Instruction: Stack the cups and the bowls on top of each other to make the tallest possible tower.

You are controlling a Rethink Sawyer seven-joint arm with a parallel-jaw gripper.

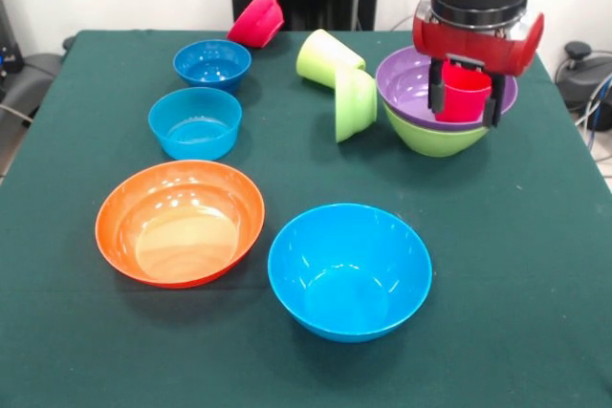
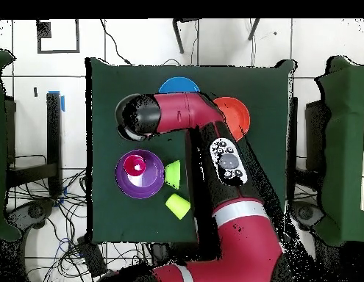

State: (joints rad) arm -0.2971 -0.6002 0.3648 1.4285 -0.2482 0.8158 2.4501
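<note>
Green table (image 1: 535,265): gripper (image 1: 467,102) is near red cup (image 1: 465,93).

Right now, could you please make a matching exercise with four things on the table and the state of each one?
Things:
1. red cup
2. green cup
3. orange bowl
4. purple bowl

States:
A. upright, empty, standing alone
B. inside the purple bowl
C. nested in a large green bowl
D. lying on its side

Pairs: 1-B, 2-D, 3-A, 4-C
</note>
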